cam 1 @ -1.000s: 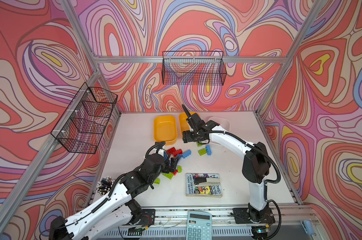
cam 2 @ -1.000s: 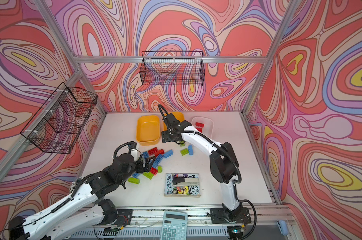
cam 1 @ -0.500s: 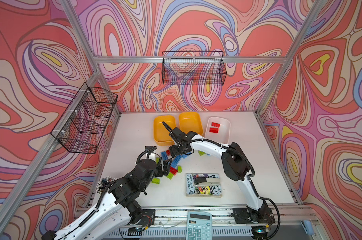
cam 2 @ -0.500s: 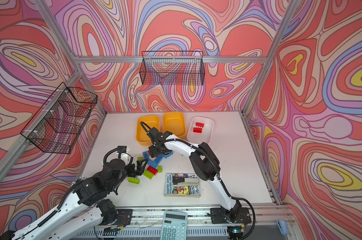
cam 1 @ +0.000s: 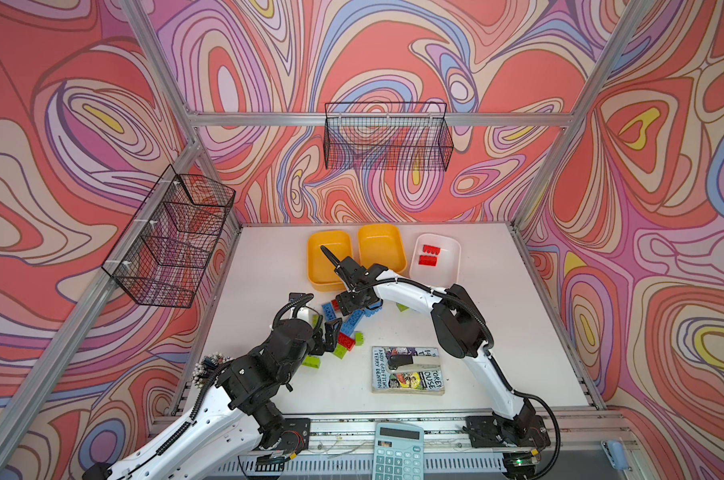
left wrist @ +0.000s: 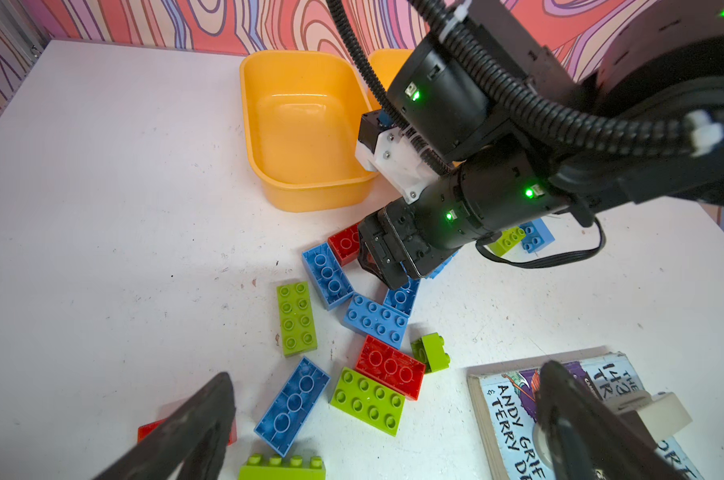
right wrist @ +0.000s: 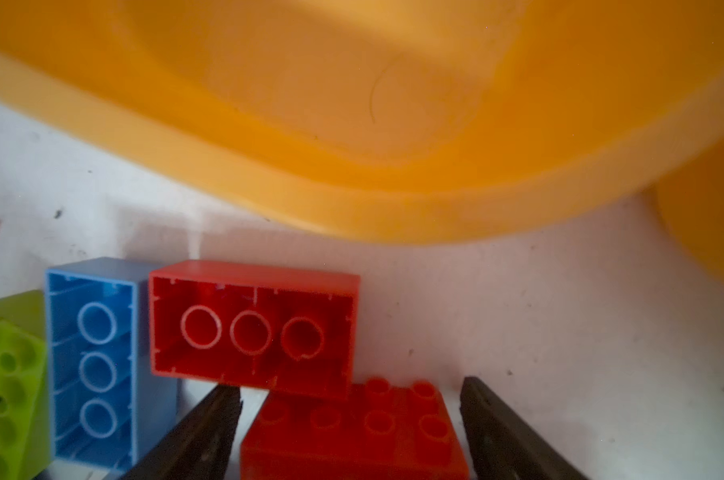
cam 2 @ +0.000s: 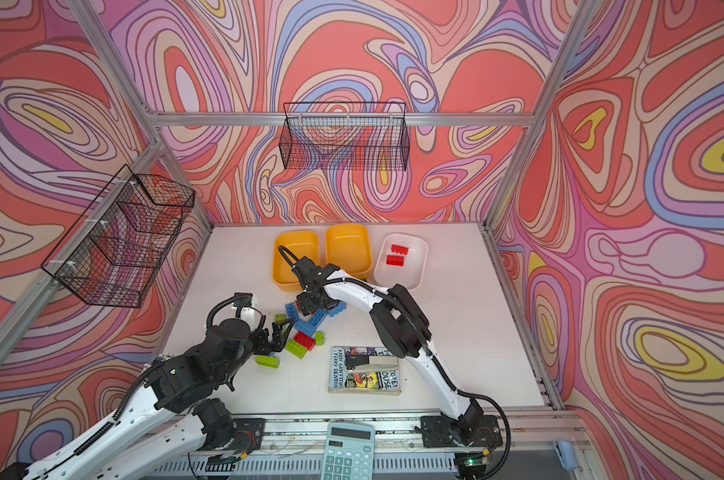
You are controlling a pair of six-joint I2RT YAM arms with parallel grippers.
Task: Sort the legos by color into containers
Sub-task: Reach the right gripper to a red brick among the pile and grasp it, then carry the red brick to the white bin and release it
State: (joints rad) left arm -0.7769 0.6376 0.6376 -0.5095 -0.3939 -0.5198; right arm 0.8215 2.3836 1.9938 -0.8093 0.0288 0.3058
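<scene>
Three shallow rounded plastic containers in a row at the back of the white tabletop (cam 1: 268, 270): left orange-yellow tub (cam 1: 317, 272), second orange-yellow tub (cam 1: 380, 245) just beside it, white tub (cam 1: 448, 259) at the right end. White tub holds two red studded bricks (cam 1: 428, 260), lying apart.

Loose pile of chunky red, blue and lime-green plastic legos (cam 1: 354, 319) mid-table, between the tubs and a worn paperback book (cam 1: 408, 380); grey stapler (cam 1: 410, 360) lies on its cover.

Right gripper (cam 1: 347, 305) low over the far end of the pile, just in front of the left orange-yellow tub. Right wrist view: dark fingers (right wrist: 505, 432) spread wide, one on either side of a studs-up red brick (right wrist: 352, 436) resting on the table (bare table shows at one finger; at the other, contact too close to call). Overlapping its far edge, a hollow-side-up red brick (right wrist: 254, 328); next to that a hollow-side-up blue brick (right wrist: 96, 361).

Left gripper (cam 1: 327, 336) at the near-left side of the pile, claw wide apart, holding nothing. Left wrist view: its fingers (left wrist: 194, 424) frame an upturned blue brick (left wrist: 292, 401) and a lime-green studded brick (left wrist: 368, 401).

Pale blue calculator (cam 1: 397, 451) on the front rail; black wire baskets (cam 1: 387, 141) on the walls
</scene>
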